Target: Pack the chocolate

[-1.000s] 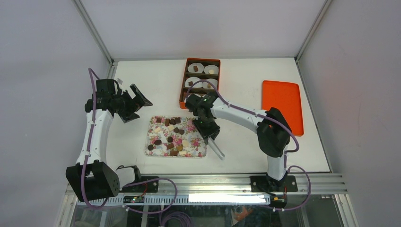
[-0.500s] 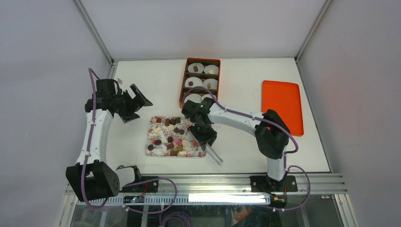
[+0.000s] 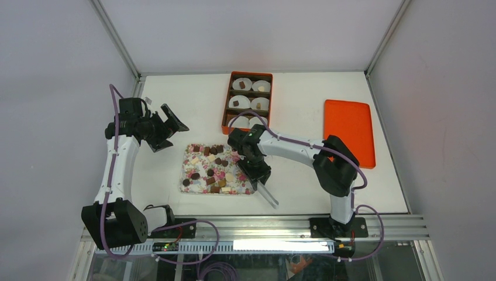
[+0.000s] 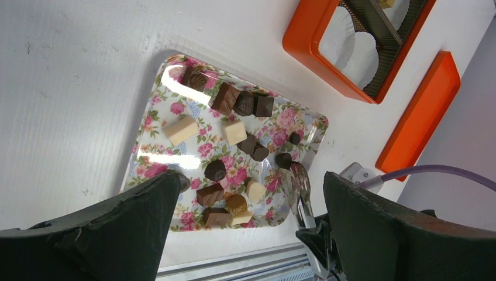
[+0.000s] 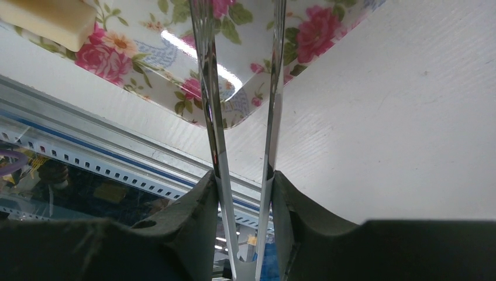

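Several small dark, light brown and cream chocolates [image 3: 210,165] lie on a floral tray [image 3: 183,174]; they also show in the left wrist view [image 4: 225,98]. My right gripper [image 3: 257,170] is shut on metal tongs [image 3: 267,193] at the tray's right end. In the right wrist view the tong arms [image 5: 212,88] run out over the tray's corner [image 5: 193,111], their tips out of frame. In the left wrist view the tong tips [image 4: 297,178] sit beside a dark round chocolate [image 4: 284,159]. My left gripper [image 3: 166,126] is open and empty, above and left of the tray.
An orange box [image 3: 224,111] with white paper cups, some holding a chocolate, stands behind the tray. An orange lid [image 3: 349,132] lies at the right. The metal rail [image 3: 263,225] runs along the table's near edge.
My right gripper with the tongs has moved slightly nearer, by the tray's right end. The left arm has not moved.
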Robot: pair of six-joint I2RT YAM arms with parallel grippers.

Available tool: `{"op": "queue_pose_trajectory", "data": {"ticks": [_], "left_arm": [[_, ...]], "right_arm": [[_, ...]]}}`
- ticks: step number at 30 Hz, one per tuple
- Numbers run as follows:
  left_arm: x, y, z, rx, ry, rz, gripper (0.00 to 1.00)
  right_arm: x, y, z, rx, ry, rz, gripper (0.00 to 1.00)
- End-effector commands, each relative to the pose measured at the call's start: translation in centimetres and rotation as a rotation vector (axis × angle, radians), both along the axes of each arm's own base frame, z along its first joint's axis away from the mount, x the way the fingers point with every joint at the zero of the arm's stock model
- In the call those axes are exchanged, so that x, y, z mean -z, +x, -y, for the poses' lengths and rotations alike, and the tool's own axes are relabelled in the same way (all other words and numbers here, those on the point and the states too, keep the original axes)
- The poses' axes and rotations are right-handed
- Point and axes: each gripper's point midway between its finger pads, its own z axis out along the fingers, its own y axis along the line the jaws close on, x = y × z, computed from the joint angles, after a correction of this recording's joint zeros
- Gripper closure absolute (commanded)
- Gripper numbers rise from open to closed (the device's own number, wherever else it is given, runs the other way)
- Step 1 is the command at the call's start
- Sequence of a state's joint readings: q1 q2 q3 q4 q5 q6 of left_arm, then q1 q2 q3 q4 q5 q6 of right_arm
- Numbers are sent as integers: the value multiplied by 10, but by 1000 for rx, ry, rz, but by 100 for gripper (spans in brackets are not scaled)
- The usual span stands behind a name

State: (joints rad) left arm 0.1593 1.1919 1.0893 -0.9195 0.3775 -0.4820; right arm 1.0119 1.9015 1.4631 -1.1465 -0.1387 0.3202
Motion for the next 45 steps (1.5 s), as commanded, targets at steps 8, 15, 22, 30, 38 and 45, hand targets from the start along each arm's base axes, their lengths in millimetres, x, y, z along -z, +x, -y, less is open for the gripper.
{"op": "queue_pose_trajectory", "data": {"ticks": [8,15,22,30,38,45], "left_arm": [[-9,5,1,5,-19,45,1],[-10,7,1,7,-18,46,1],[-8,5,1,5,-18,41,1],[-11,4,0,1,-11,48,1],[-13,4,0,2,-11,52,1],[-10,3,0,3,-10,45,1]], "right_arm": [[-10,3,-10,6,58,23,61],[-9,6,-14,3,60,28,59],[-8,8,-17,5,65,31,57],[-3,13,-22,-11,63,36,55],[-1,16,-27,-18,68,39,56],[-10,16,-24,-16,68,52,79]]}}
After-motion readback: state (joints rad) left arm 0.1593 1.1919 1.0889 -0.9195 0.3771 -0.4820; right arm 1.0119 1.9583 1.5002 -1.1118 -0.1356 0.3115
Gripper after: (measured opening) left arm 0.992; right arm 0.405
